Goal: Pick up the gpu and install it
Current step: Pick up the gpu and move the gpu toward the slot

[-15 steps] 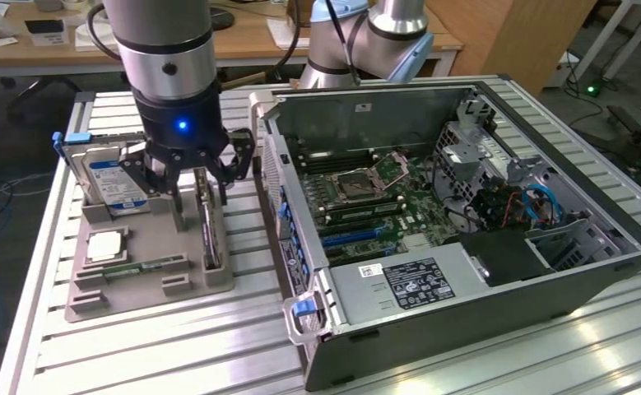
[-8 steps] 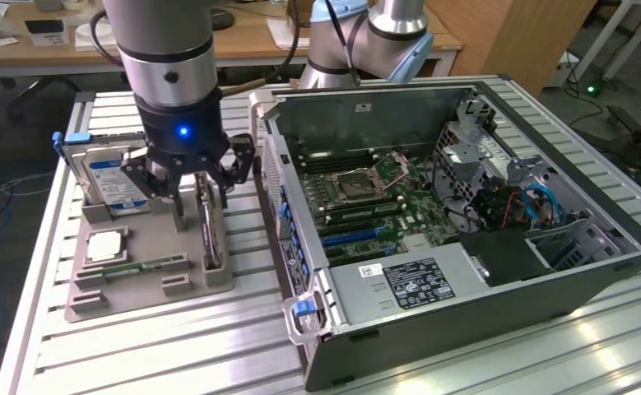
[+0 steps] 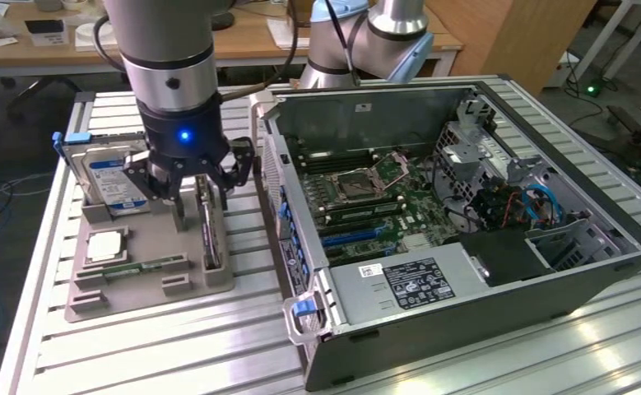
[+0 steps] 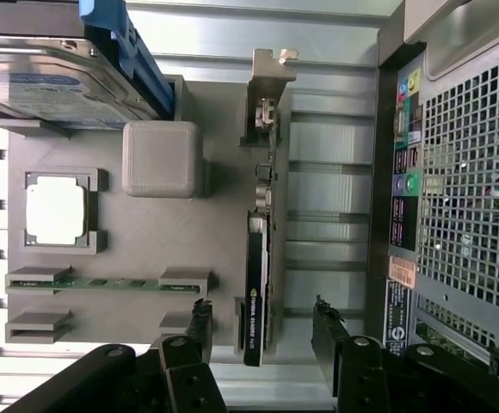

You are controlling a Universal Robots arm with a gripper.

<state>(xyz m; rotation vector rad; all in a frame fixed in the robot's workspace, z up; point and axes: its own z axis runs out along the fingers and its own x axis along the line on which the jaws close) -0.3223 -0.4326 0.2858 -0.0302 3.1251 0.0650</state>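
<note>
I work in a robotics lab. My slatted metal bench carries an open PC case at three o'clock, with cluttered desks at twelve.

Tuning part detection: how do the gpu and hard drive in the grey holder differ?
The gpu is thin and dark with a silvery bracket; the hard drive is thicker, silver, blue-labelled. The hard drive has a blue frame, the gpu none. The open gripper hangs over the gpu, not the hard drive. Both stand in the holder.
</note>
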